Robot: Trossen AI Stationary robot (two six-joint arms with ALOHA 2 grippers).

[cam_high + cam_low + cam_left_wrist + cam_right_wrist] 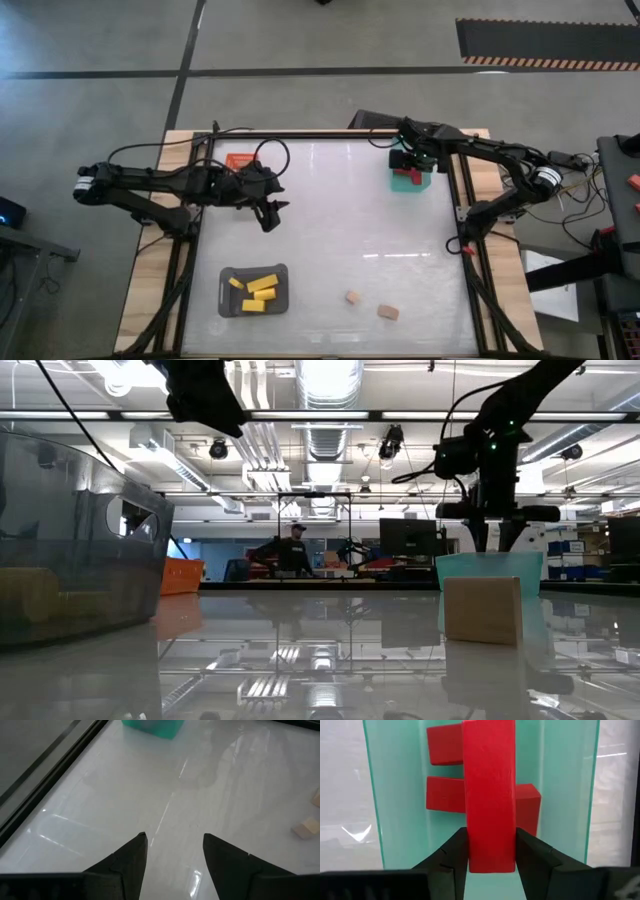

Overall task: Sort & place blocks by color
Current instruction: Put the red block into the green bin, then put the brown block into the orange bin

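Right gripper (490,851) pinching long red wooden block (489,790) above translucent green tray (560,780), joining red blocks (445,794) beneath; left gripper (174,851) idling open, empty.

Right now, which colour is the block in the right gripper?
Red: the held block shows best in the right wrist view.

Four blocks (259,293) lie in a tray (226,305); two blocks (371,306) lie right of it

Grey tray (226,303), green tray (424,180), orange tray (238,159) on the table (350,230).
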